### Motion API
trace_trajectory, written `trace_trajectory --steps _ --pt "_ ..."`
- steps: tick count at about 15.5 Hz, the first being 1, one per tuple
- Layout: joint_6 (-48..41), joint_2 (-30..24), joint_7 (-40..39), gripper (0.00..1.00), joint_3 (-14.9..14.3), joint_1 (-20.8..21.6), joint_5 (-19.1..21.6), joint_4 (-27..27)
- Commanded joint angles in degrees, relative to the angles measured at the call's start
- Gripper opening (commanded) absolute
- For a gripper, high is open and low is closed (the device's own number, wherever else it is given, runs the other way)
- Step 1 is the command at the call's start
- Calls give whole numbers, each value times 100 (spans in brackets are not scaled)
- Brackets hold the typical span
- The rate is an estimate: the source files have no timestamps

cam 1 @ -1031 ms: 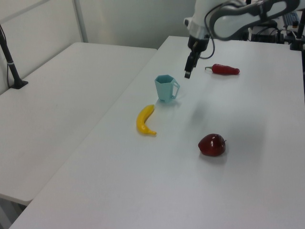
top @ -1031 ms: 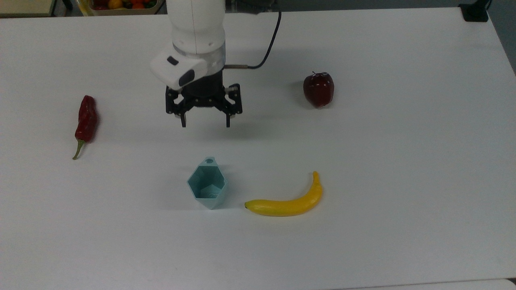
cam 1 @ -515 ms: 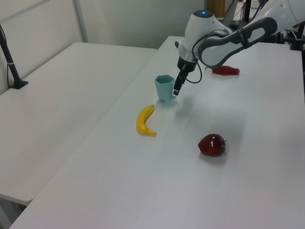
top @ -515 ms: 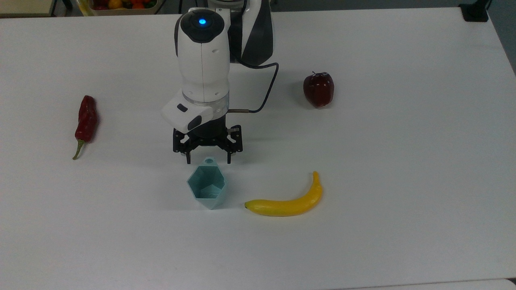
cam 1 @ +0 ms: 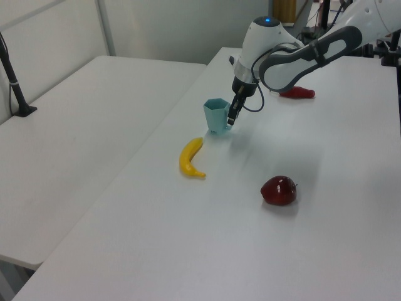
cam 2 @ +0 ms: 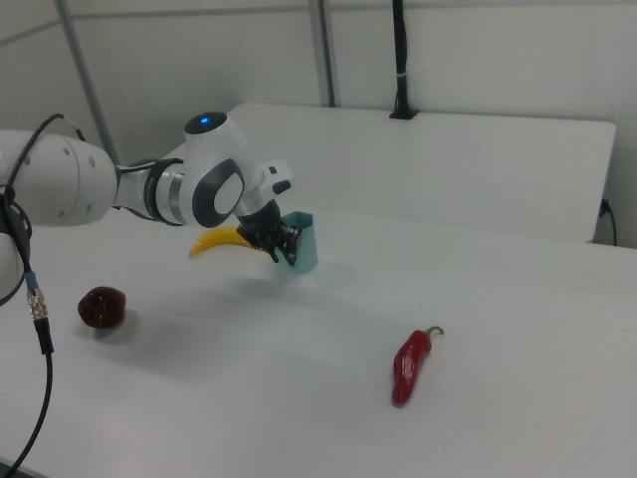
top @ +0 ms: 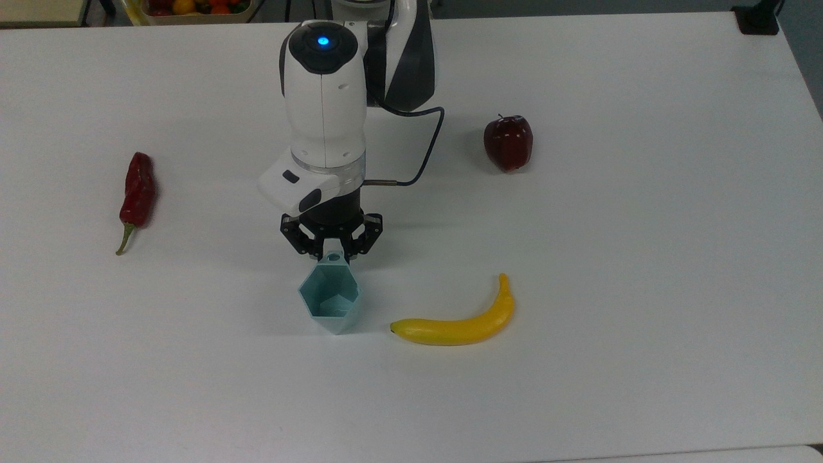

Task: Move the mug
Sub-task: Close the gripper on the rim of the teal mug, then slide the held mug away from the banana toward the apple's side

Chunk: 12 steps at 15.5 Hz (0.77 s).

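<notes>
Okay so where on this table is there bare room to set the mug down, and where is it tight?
Bare tabletop lies between the chili pepper and the mug, across the top view's whole bottom strip below the banana, and on the top view's right past the apple. It is tight where the claw closes on the mug's handle, with the banana close beside.

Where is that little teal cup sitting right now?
In the top view, the mug stands on the white table near the lower middle, just left of the banana, with the end effector at its handle.
</notes>
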Motion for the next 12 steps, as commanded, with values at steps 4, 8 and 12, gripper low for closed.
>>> trace_trajectory --steps 4,8,12 --pt "48 -161 121 2 -57 77 102 -35" --pt "39 -967 130 2 -57 94 49 -753" --pt "30 -2127 121 2 -57 95 41 -1965"
